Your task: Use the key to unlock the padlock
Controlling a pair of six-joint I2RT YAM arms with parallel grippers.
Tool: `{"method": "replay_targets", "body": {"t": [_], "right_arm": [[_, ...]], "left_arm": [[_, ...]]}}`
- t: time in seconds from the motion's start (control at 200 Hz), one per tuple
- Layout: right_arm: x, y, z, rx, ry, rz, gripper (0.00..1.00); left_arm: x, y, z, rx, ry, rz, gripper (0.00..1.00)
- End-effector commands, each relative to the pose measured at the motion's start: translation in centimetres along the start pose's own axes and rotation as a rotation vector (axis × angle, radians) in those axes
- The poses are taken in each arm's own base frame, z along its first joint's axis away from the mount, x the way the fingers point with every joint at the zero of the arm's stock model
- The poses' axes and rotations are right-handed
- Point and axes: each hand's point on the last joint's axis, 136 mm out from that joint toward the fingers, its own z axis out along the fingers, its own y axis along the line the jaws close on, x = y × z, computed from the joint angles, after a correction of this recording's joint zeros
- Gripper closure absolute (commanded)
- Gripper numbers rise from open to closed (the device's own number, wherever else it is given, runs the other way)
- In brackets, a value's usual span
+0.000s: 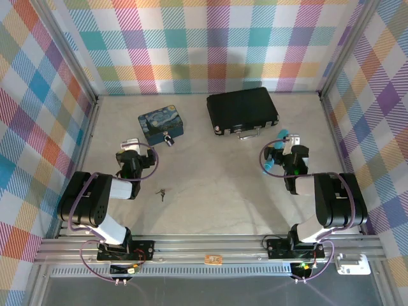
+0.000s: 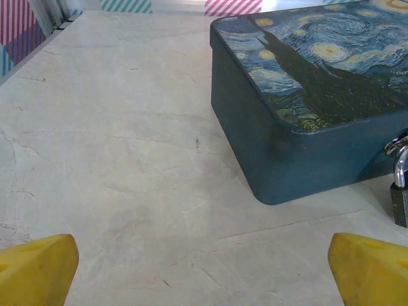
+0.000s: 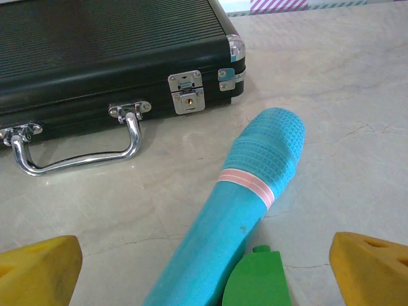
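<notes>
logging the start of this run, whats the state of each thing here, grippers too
tin: lid shut
padlock: hanging on the tin's front, shackle looks shut
key: loose on the table, unheld
briefcase: closed, latch down
left gripper: open, empty
right gripper: open
toy microphone: lying between the right gripper's jaws, ungripped

No text, number or brand mark can be read anywhere. A small orange tag (image 1: 213, 259) on the near rail carries markings too tiny to make out.
</notes>
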Motion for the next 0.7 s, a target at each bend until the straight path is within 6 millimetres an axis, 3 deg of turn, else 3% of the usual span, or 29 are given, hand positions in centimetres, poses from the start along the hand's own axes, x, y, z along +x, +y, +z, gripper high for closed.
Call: {"method": "replay_targets", "body": {"t": [0.0,0.695], "right_arm": [[-0.71,0.26,0.12,-0.017,-0.024,-0.020,0.01],[-0.69,0.28,0.15,-0.017,-0.022,-0.019,0.01]], "left_arm": [[-0.53,0.03,0.31,0.002,-0.007,-0.010,0.00],[-0.58,0.05,0.27,0.002,-0.010,-0.009,0.00]]}}
